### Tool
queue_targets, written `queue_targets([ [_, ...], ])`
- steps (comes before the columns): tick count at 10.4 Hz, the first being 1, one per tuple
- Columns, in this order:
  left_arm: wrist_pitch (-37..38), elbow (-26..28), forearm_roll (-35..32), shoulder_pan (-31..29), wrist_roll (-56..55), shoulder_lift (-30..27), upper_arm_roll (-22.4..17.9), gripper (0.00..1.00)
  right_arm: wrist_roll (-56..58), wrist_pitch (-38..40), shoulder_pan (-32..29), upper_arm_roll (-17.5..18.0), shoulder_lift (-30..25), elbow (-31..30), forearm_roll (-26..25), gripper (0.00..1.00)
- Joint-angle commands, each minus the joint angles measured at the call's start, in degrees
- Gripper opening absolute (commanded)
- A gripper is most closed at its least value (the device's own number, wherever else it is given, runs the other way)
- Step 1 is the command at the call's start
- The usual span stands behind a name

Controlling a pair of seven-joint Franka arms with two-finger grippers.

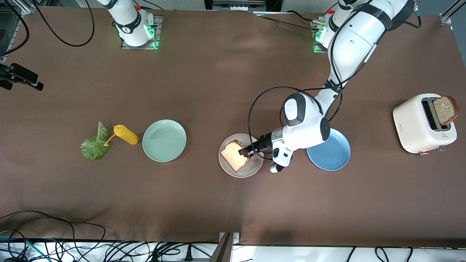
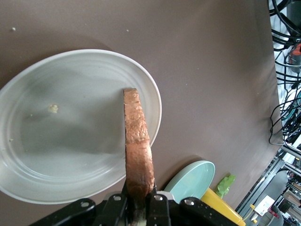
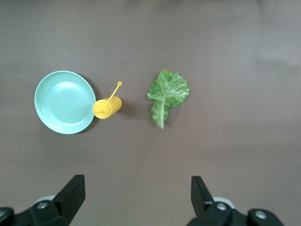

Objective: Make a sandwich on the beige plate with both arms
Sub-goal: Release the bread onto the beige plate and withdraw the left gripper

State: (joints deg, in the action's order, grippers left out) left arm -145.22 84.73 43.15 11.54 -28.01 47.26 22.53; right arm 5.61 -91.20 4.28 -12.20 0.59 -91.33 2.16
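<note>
Over the beige plate (image 1: 255, 168), the left end effector (image 1: 247, 151) grips the first bread slice (image 1: 235, 155) by its crust, so laying the base is the step in hand.

Next it likely needs to lower the slice flat onto the plate and let go. A second slice (image 1: 445, 110) stands in the toaster (image 1: 418, 123) toward the left arm's end of the tabletop (image 1: 225, 83). High over the bare table, the right end effector (image 3: 136, 200) waits with fingers spread wide.
</note>
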Motion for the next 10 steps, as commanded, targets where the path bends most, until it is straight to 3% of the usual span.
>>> queue_targets([
  [1, -0.4, -2.1, 2.5, 0.9, 0.6, 0.6, -0.6, 0.86, 0.2, -0.1, -0.4, -0.7, -0.1, 0.5, -0.4, 1.0],
  [2, -0.2, -1.0, 2.4, 0.0, 0.6, 0.2, -0.6, 1.0, 0.2, 0.0, -0.4, -0.7, -0.1, 0.5, -0.5, 1.0],
  [10, 0.5, 3.5, 1.5, -3.8, 0.5, 0.3, -3.2, 1.0, 0.2, -1.0, -0.4, -0.6, 0.6, 0.4, -0.1, 1.0],
])
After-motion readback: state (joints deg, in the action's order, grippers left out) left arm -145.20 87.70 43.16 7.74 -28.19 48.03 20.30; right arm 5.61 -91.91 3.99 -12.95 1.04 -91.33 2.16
